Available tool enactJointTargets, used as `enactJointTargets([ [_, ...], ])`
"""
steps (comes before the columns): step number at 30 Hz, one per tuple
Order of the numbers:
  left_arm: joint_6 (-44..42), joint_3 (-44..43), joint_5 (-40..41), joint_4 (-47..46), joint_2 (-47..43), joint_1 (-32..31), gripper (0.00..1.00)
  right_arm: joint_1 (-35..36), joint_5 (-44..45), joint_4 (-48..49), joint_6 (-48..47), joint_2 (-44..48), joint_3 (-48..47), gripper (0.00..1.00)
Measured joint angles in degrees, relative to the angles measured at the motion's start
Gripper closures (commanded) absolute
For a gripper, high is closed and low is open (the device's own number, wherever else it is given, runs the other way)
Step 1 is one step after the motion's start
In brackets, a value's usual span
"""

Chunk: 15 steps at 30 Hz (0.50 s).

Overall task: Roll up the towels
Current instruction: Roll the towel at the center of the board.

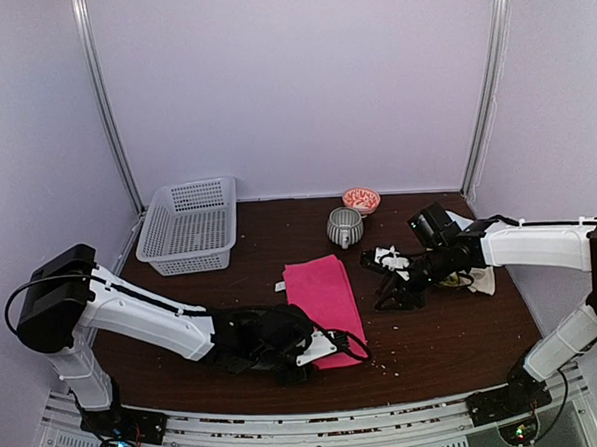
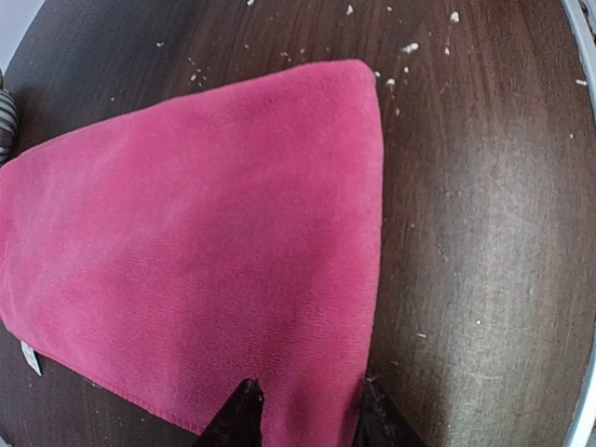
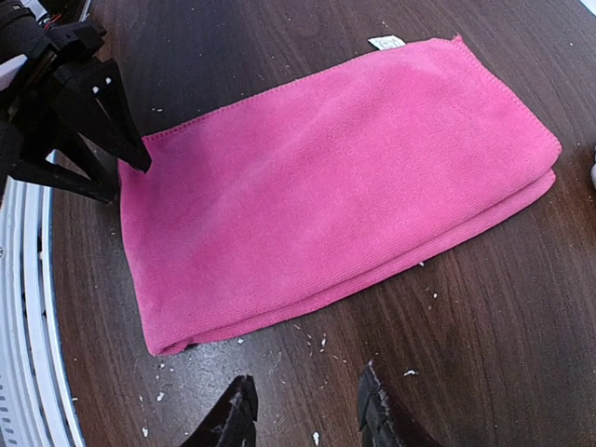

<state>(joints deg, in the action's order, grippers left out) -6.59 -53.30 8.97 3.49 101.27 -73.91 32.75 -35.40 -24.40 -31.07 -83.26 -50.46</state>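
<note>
A bright pink towel [image 1: 322, 290] lies folded flat in the middle of the table, also seen as the pink towel [image 2: 196, 242] in the left wrist view and the pink towel [image 3: 326, 186] in the right wrist view. My left gripper [image 1: 307, 355] sits low at its near left corner, open, its fingertips [image 2: 244, 414] straddling the cloth by the towel's edge. My right gripper [image 3: 305, 410] is open over bare wood just right of the towel's long folded edge. A cream-white towel [image 1: 479, 277] lies crumpled under the right arm.
A white mesh basket [image 1: 189, 227] stands at the back left. A grey ribbed cup [image 1: 345, 226] and a small pink-patterned bowl [image 1: 361, 199] sit behind the towel. White crumbs [image 3: 312, 343] dot the dark wooden table [image 1: 435, 346]. The metal rail [image 3: 23, 307] runs along the near edge.
</note>
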Motion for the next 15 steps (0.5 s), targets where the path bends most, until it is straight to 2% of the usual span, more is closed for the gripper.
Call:
enactJointTargets([
  [5, -0.39, 0.0, -1.4, 1.03, 2.1, 0.59, 0.71, 0.0, -0.92, -0.24, -0.07, -1.9, -0.17, 0.62],
  [12, -0.42, -0.28, -3.32, 0.94, 2.32, 0.74, 0.67, 0.0, -1.81, -0.52, -0.24, -2.34, -0.17, 0.62],
  [15, -0.42, -0.28, -3.34, 0.92, 2.32, 0.74, 0.72, 0.0, -1.97, -0.48, -0.22, -2.51, -0.2, 0.63],
])
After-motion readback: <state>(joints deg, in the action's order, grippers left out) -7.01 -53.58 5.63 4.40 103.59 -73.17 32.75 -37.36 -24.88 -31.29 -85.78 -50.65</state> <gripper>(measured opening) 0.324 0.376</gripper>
